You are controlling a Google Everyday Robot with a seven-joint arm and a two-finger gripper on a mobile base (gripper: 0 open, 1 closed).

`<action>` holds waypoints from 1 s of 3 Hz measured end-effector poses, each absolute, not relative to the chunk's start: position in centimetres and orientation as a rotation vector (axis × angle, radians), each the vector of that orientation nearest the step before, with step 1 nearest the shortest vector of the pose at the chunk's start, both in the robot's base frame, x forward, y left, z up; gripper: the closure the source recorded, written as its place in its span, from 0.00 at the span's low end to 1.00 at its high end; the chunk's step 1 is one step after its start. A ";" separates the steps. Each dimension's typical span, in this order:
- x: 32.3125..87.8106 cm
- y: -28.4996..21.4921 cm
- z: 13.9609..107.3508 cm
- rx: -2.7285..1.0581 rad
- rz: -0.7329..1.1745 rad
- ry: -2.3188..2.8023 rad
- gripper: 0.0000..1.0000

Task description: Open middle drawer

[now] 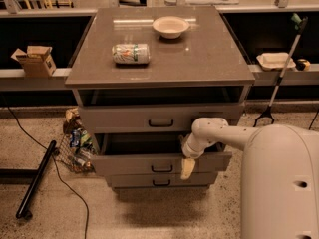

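Observation:
The grey cabinet (159, 59) has three stacked drawers. The middle drawer (134, 164), with a flat grey front and a small dark bar handle (162, 169), stands pulled out some way, with a dark gap behind its front. My gripper (188, 167) reaches in from the right on the white arm (219, 133). It sits at the top edge of the middle drawer's front, just right of the handle, and its pale tip hangs down over the front. The top drawer (160, 117) also stands slightly out. The bottom drawer (160, 181) is nearly shut.
A can (130, 53) lies on its side and a bowl (170, 26) stands on the cabinet top. A bag of litter (75, 143), a black pole (35, 178) and a cable lie on the floor at the left. A grabber tool (281, 73) leans at the right.

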State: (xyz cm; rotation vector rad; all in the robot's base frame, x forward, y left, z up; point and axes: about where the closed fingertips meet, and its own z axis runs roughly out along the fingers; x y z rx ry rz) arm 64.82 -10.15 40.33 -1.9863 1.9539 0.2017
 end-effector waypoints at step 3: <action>60.0 -11.2 39.5 -2.077 0.290 2.069 0.00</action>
